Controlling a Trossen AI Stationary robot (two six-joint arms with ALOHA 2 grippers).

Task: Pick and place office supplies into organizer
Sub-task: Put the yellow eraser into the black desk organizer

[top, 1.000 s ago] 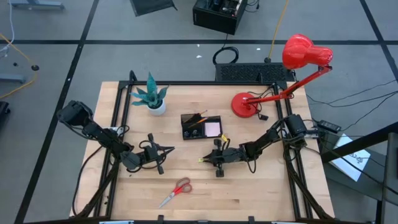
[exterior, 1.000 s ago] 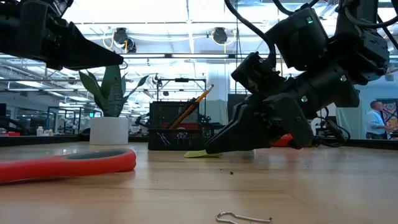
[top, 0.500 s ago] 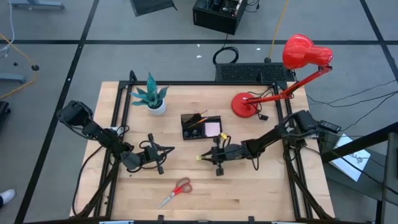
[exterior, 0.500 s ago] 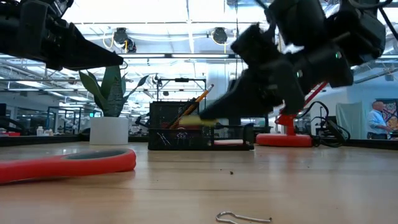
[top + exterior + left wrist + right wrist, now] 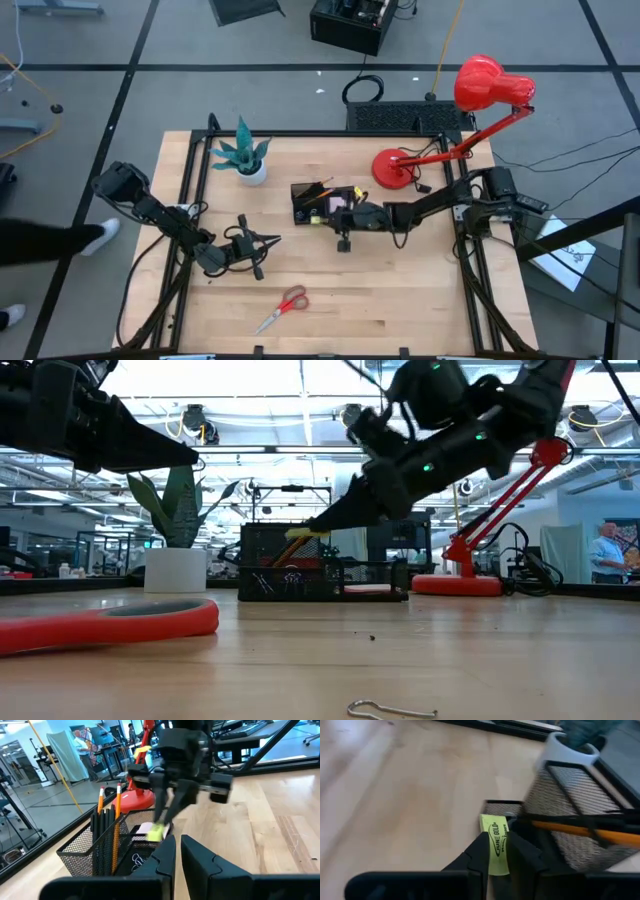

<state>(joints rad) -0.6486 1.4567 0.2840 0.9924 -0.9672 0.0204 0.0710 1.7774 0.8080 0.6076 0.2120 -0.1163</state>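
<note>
A small yellow piece (image 5: 496, 845) with printed lettering is held by my right gripper (image 5: 323, 213), shut on it just above the near side of the black mesh organizer (image 5: 322, 202). In the low view the piece (image 5: 306, 532) hangs over the organizer (image 5: 320, 568). Orange pencils (image 5: 118, 800) stand in the organizer's tall compartment, and a pink pad (image 5: 342, 207) lies in its tray. Red-handled scissors (image 5: 284, 306) lie flat near the table's front edge. My left gripper (image 5: 272, 240) waits shut, raised over the table's left middle, holding nothing. My right gripper pinches the yellow piece between its two fingers (image 5: 481, 854), which sit on its two narrow side edges at its lower part (image 5: 498, 862). The fingers slant down from the table's right side. The piece sticks out past the fingertips, lifted clear of the table.
A teal plant in a white pot (image 5: 244, 157) stands at the far left. A red desk lamp (image 5: 455, 120) stands at the far right, with a black keyboard (image 5: 405, 117) behind the table's far edge. A bent wire clip (image 5: 391, 710) lies near the front. A person's leg (image 5: 45, 243) shows beside the table's left.
My right gripper has risen from the table with the yellow piece and carried it toward the far edge, up to the organizer, tipping nearer to level. The piece, which lay on the wood, now hangs clear above the organizer's near side.
</note>
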